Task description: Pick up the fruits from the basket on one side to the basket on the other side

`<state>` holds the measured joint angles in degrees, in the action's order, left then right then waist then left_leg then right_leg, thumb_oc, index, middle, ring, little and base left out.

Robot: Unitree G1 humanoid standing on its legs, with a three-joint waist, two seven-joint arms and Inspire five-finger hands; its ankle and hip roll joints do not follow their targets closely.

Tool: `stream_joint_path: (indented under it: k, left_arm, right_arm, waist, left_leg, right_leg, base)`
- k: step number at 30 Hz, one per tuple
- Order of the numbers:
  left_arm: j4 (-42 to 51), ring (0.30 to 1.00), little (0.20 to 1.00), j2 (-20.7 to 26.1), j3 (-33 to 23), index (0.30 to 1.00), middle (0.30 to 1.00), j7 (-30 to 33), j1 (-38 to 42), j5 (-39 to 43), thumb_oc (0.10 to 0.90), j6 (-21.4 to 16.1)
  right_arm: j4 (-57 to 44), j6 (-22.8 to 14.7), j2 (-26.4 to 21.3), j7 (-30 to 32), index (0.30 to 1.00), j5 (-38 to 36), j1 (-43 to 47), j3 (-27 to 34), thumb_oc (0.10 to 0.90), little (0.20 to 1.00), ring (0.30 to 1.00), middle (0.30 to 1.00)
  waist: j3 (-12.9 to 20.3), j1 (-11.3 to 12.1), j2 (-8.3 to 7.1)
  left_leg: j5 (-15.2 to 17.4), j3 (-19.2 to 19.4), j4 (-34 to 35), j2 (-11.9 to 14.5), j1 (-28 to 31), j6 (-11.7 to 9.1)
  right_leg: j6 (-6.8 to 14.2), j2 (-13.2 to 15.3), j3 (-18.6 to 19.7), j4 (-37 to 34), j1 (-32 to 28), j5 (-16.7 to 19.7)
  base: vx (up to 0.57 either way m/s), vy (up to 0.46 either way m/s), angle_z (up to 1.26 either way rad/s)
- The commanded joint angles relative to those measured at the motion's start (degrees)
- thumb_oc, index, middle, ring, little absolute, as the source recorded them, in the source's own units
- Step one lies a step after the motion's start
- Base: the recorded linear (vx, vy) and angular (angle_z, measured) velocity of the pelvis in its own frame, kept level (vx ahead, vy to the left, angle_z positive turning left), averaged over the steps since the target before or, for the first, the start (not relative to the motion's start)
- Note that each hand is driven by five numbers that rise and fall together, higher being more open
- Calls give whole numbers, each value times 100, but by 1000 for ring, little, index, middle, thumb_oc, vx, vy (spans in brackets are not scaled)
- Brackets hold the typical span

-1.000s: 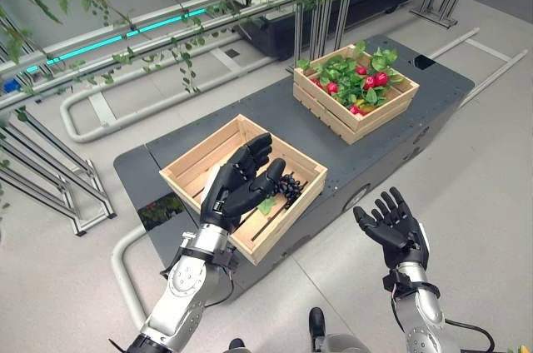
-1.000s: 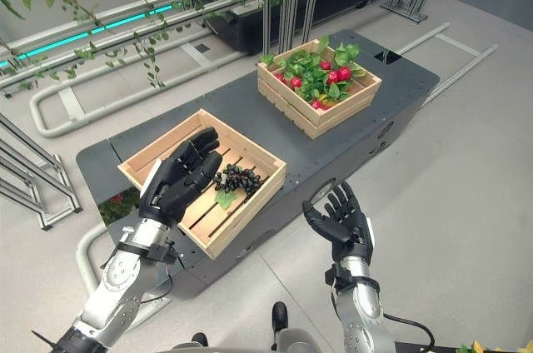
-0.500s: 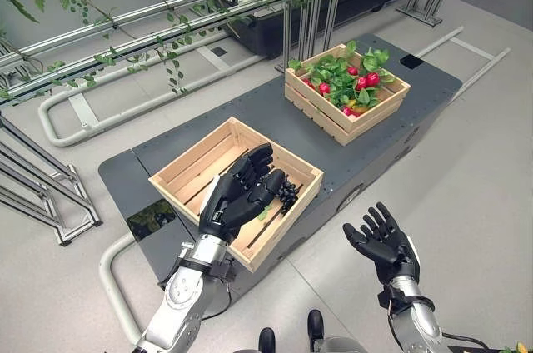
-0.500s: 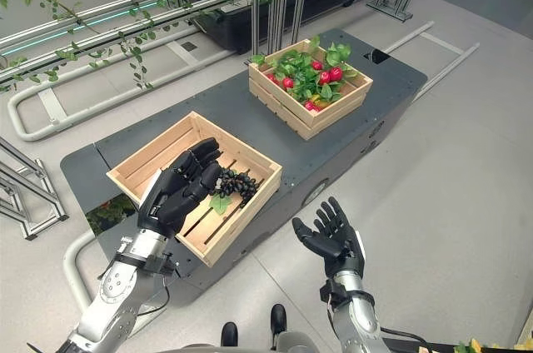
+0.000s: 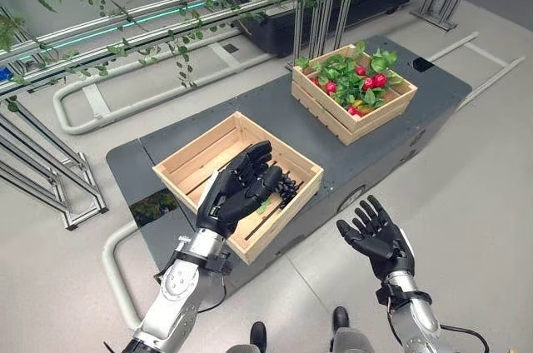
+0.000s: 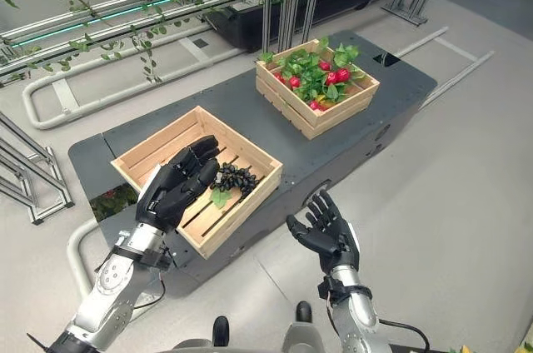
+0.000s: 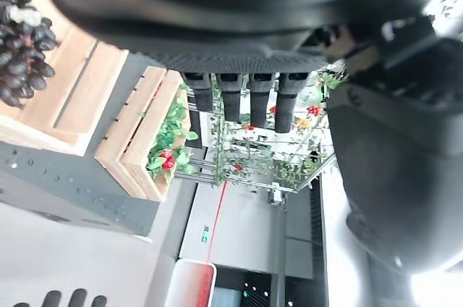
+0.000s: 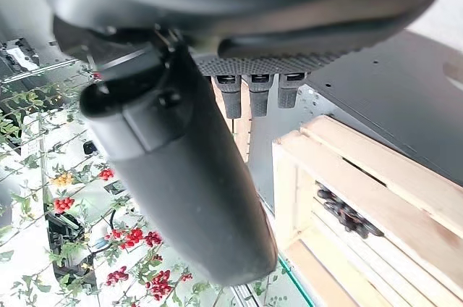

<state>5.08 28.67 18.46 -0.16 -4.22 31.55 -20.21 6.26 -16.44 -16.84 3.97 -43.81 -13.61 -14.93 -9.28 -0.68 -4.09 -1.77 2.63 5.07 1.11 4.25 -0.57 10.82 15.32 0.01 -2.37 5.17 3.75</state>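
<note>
Hovering left hand (image 5: pixel 231 195), fingers straight, beside grapes (image 5: pixel 288 187)

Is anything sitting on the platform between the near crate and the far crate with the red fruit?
No. Between the near crate and the far crate, the dark platform is bare, as both eye views show.

The left arm rises from the lower left of the frame, its left hand (image 5: pixel 234 193) at centre-left with fingers extended. The right hand (image 5: pixel 372 236) sits lower right, palm inward, fingers spread apart.
</note>
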Motion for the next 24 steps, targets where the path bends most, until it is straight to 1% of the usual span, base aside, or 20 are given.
stream_joint_path:
  k: [1, 2, 3, 5, 6, 8, 9, 11, 12, 13, 15, 16, 18, 20, 21, 24]
  left_arm:
    - [659, 900, 900, 7, -303, 900, 900, 122, 226, -308, 800, -599]
    - [644, 900, 900, 25, -312, 900, 900, 159, 226, -327, 800, -617]
    - [632, 900, 900, 46, -328, 900, 900, 267, 227, -366, 800, -608]
    - [627, 900, 900, 60, -332, 900, 900, 480, 258, -472, 800, -574]
    - [596, 900, 900, 83, -363, 900, 900, 571, 266, -524, 800, -590]
    - [522, 900, 900, 110, -406, 900, 900, 767, 323, -661, 800, -631]
    - [394, 900, 900, 124, -450, 900, 900, 1036, 433, -882, 800, -610]
    - [225, 900, 900, 127, -518, 900, 900, 1223, 560, -1100, 800, -616]
    - [76, 900, 900, 126, -556, 900, 900, 1500, 651, -1505, 800, -624]
    - [-46, 900, 900, 138, -551, 900, 900, 1646, 774, -1757, 800, -696]
    - [-227, 900, 900, 99, -527, 900, 900, 2104, 973, -2328, 800, -663]
    - [-314, 900, 900, 128, -535, 900, 900, 2282, 1139, -2498, 800, -618]
    - [-469, 900, 900, 171, -565, 900, 900, 2587, 1278, -2828, 800, -430]
    - [-595, 900, 900, 253, -587, 900, 900, 2796, 1365, -3102, 800, -366]
    - [-687, 900, 900, 421, -623, 900, 900, 3104, 1439, -3409, 800, -189]
    - [-920, 900, 900, 618, -664, 900, 900, 3636, 1576, -3939, 800, -35]
  right_arm:
    - [-884, -320, -146, -172, 900, -212, 409, 255, 800, 900, 900, 900]
    - [-873, -313, -170, -194, 900, -234, 440, 263, 800, 900, 900, 900]
    - [-853, -269, -227, -219, 900, -314, 514, 268, 800, 900, 900, 900]
    - [-839, -222, -304, -210, 900, -357, 603, 256, 800, 900, 900, 900]
    - [-858, -215, -354, -177, 900, -269, 601, 252, 800, 900, 900, 900]
    - [-855, -177, -454, -194, 900, -211, 600, 266, 800, 900, 900, 900]
    - [-744, -205, -493, -198, 900, -262, 599, 283, 800, 900, 900, 900]
    - [-634, -262, -499, -241, 900, -289, 537, 338, 800, 900, 900, 900]
    - [-590, -340, -534, -255, 900, -289, 454, 395, 800, 900, 900, 900]
    - [-554, -417, -556, -234, 900, -256, 409, 433, 800, 900, 900, 900]
    - [-425, -528, -553, -245, 900, -162, 374, 486, 800, 900, 900, 900]
    - [-376, -559, -550, -208, 900, -102, 352, 529, 800, 900, 900, 900]
    - [-291, -550, -543, -178, 900, -145, 325, 554, 800, 900, 900, 900]
    - [-281, -493, -546, -162, 900, -209, 309, 555, 800, 900, 900, 900]
    - [-256, -432, -551, -223, 900, -204, 206, 545, 800, 900, 900, 900]
    - [-165, -415, -619, -458, 900, -133, 93, 487, 800, 900, 900, 900]
  waist:
    - [318, -34, 62]
    - [321, -40, 51]
    - [326, -53, 30]
    - [322, -101, 17]
    - [315, -140, 5]
    - [282, -183, -12]
    - [256, -198, -24]
    - [238, -227, -36]
    - [222, -281, -12]
    - [212, -319, 46]
    - [224, -434, 184]
    - [219, -495, 256]
    - [230, -573, 322]
    - [227, -630, 345]
    - [220, -715, 379]
    - [133, -844, 414]
  left_leg:
    - [534, -290, -7, 162, -64, 161]
    - [508, -271, -7, 235, -60, 125]
    - [435, -202, -9, 394, -59, 46]
    - [335, -95, -133, 625, -120, -88]
    - [299, -55, -258, 759, -148, -154]
    - [190, 19, -428, 963, -241, -251]
    - [89, 61, -503, 1053, -349, -265]
    - [41, 107, -583, 1035, -502, -233]
    - [17, 144, -657, 981, -619, -225]
    - [-38, 81, -614, 893, -690, -239]
    - [-189, 166, -296, 852, -638, -291]
    - [-250, 135, -101, 817, -584, -320]
    - [-226, 117, -7, 790, -531, -344]
    - [-173, 159, -7, 780, -491, -350]
    - [-124, 230, -7, 761, -439, -363]
    - [-75, 324, -7, 751, -387, -366]
  right_leg:
    - [38, -312, 91, 101, 196, 742]
    - [42, -355, 53, 108, 164, 643]
    - [35, -450, -31, 106, 102, 454]
    - [-77, -631, -80, 244, 100, 209]
    - [-154, -710, -74, 314, 132, 155]
    - [-298, -802, -116, 258, 84, 166]
    - [-390, -857, -191, 150, 1, 187]
    - [-462, -907, -268, 70, -95, 140]
    - [-504, -925, -352, 14, -171, 93]
    - [-526, -945, -374, -6, -190, 60]
    - [-521, -966, -393, -15, -166, 19]
    - [-503, -961, -379, -9, -141, -1]
    - [-470, -934, -329, 1, -106, -19]
    - [-454, -913, -281, 3, -88, -25]
    - [-432, -890, -192, 43, -42, -43]
    - [-413, -879, -75, 130, 56, -56]
  base:
    - [78, -395, 33]
    - [92, -489, 17]
    - [91, -486, -5]
    - [96, -485, -8]
    - [80, -381, 11]
    - [62, -371, 13]
    - [58, -372, 6]
    - [49, -233, 17]
    - [29, -67, 35]
    - [31, -3, 39]
    - [17, 107, 20]
    - [29, 126, 29]
    - [52, 107, 35]
    - [47, 76, -6]
    - [42, 77, -23]
    - [12, 99, -32]
